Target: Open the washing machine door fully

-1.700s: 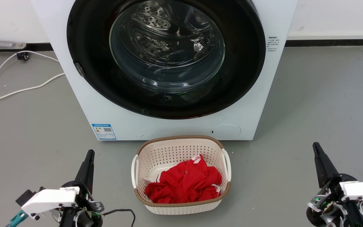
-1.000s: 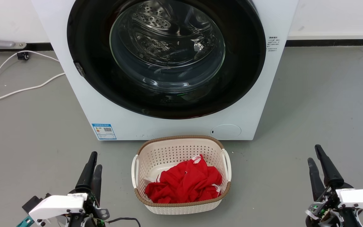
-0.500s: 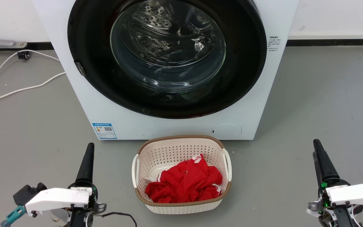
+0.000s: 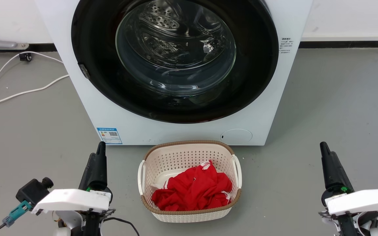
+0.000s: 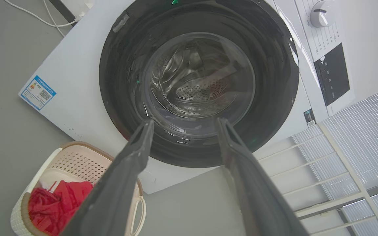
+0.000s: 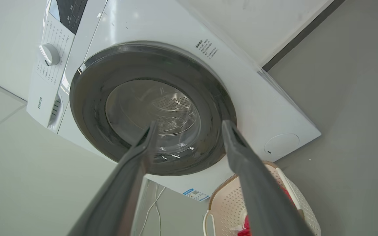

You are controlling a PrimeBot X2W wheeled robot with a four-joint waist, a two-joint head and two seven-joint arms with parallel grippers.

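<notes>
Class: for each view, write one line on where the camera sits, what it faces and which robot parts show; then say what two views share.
Head view: on the head, facing forward and down at the washing machine door and basket; left gripper and right gripper low at the sides.
Left wrist view: on the left wrist, facing the door along its open fingers.
Right wrist view: on the right wrist, facing the door along its open fingers.
Shared: both wrist views include the dial and the basket.
</notes>
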